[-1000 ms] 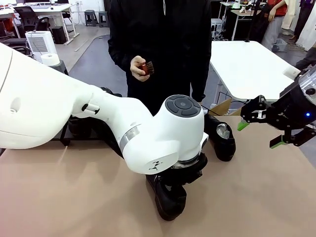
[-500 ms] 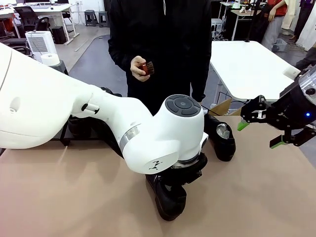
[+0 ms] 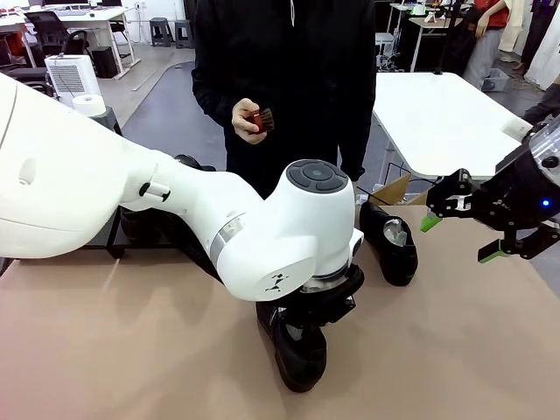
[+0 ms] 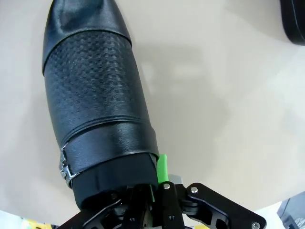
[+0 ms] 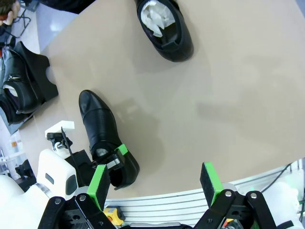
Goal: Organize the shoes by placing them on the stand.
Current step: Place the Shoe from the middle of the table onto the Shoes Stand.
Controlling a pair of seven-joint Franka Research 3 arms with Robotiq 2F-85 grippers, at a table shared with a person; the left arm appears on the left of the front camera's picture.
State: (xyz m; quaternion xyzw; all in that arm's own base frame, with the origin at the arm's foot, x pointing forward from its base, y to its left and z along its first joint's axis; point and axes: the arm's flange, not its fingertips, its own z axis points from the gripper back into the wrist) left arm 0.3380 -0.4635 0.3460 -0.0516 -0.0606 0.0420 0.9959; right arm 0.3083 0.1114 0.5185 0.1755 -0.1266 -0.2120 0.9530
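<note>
My left gripper (image 3: pixel 308 308) is shut on the heel rim of a glossy black shoe (image 3: pixel 298 352) near the table's front middle. In the left wrist view, that shoe (image 4: pixel 90 95) points away from the fingers (image 4: pixel 163 168), its toe over the tan tabletop. A second shoe (image 3: pixel 391 241) with white paper stuffing lies to the right of it. My right gripper (image 3: pixel 490 229) hovers open at the right side, holding nothing. The black stand (image 5: pixel 40 71) sits at the far left with shoes (image 5: pixel 16 93) on it. My left arm largely hides it in the front view.
A person in black stands at the far side holding a small reddish-brown brush (image 3: pixel 261 119). The right wrist view shows the stuffed shoe (image 5: pixel 164 26) and the gripped shoe (image 5: pixel 102 126) with bare tabletop between them. A cardboard box corner (image 3: pixel 394 188) shows beyond the far edge.
My left wrist has shifted slightly up and to the left with the shoe in its grip. The right arm and the person have stayed still.
</note>
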